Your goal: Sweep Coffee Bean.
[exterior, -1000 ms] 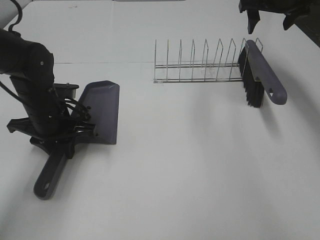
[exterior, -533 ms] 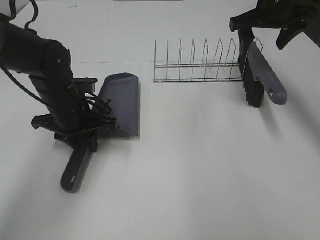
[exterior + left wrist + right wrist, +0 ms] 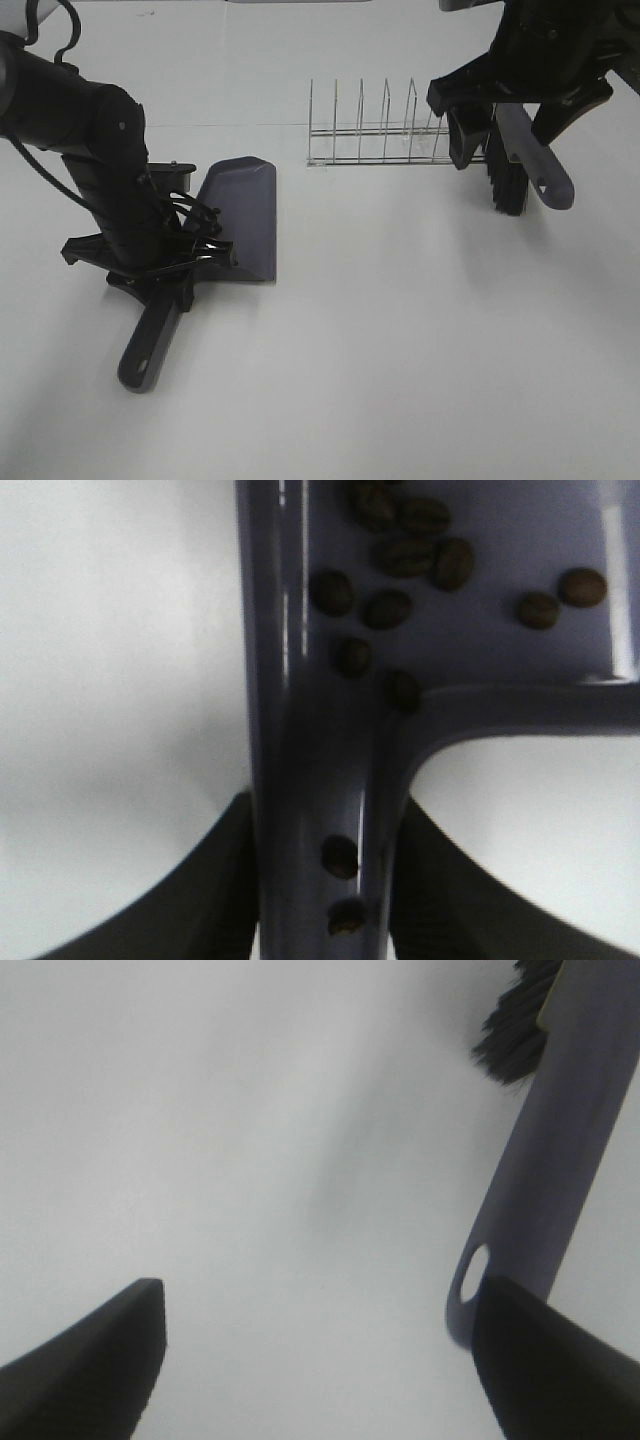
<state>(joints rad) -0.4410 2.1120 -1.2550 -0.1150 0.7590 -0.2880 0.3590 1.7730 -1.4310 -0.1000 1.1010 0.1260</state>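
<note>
My left gripper (image 3: 165,272) is shut on the handle of the grey dustpan (image 3: 243,215), which rests on the white table at the left. In the left wrist view the dustpan handle (image 3: 320,760) runs between my left gripper (image 3: 325,905). Several coffee beans (image 3: 400,555) lie in the pan, and two lie in the handle groove. No beans show in the high view. My right gripper (image 3: 508,130) is open and hovers over the brush (image 3: 535,160), which leans on the rack's right end. In the right wrist view my right gripper (image 3: 320,1360) is open beside the brush handle (image 3: 545,1170).
A wire dish rack (image 3: 390,130) stands at the back, right of centre. The brush's black bristles (image 3: 508,185) hang over the table at the rack's right end. The white table (image 3: 400,340) stretches in front of both.
My left arm has carried the dustpan to the right. My right gripper has come forward from the far right corner to just over the brush, still open.
</note>
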